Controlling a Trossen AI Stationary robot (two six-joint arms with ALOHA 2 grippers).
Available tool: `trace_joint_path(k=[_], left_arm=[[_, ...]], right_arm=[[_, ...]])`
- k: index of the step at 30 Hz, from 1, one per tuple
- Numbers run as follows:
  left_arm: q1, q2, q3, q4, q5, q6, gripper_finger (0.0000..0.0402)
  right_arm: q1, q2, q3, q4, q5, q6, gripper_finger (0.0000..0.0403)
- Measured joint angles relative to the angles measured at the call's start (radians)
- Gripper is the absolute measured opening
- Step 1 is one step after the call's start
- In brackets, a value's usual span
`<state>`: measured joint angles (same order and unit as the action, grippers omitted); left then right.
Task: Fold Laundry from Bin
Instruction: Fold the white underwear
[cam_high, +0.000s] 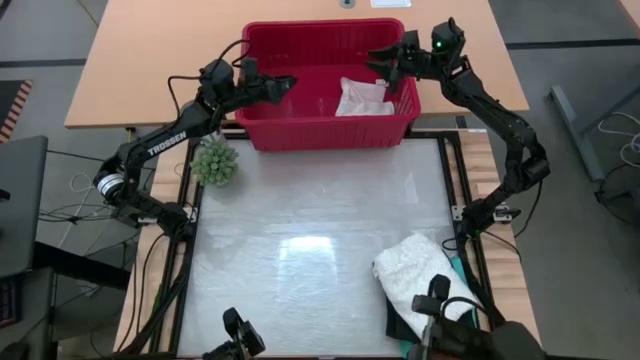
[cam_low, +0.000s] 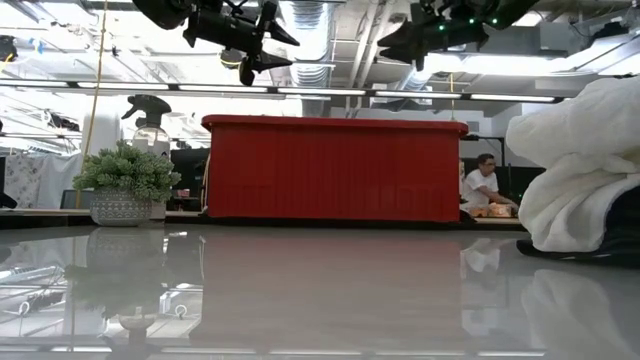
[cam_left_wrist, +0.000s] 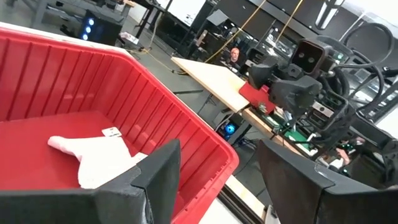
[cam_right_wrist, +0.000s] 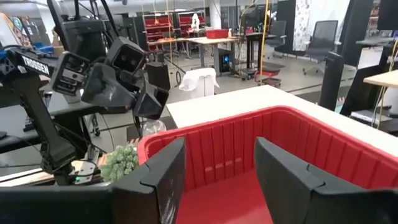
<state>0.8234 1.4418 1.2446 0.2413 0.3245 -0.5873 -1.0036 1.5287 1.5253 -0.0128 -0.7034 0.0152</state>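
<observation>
The rectangular red plastic bin with slotted sides (cam_high: 330, 125) is sitting at the far edge of the glossy table (cam_high: 300, 220); a small white cloth (cam_high: 362, 98) is lying inside it toward the right; the left gripper (cam_high: 283, 87) is hovering over the bin's left end, jaws spread and holding nothing; the right gripper (cam_high: 385, 62) is hanging over the right end, jaws likewise spread; a folded white lacy top (cam_high: 415, 270) is resting on dark and teal garments at the near right; a small potted plant (cam_high: 214, 162) is standing just left of the bin.
</observation>
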Motion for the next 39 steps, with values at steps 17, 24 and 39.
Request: trace_joint_path(k=[17,24,39], left_arm=[[0.000,0.000,0.000,0.000,0.009,-0.002,0.0203],[0.000,0.000,0.000,0.000,0.010,-0.004,0.0203],[0.000,0.000,0.000,0.000,0.009,-0.004,0.0204]], right_arm=[[0.016,0.089,0.000,0.052,0.050,0.067,0.0212],[0.021,0.168,0.000,0.079,0.101,0.141,0.0212],[0.064,0.493,0.010,0.094,0.568,0.284,0.0212]])
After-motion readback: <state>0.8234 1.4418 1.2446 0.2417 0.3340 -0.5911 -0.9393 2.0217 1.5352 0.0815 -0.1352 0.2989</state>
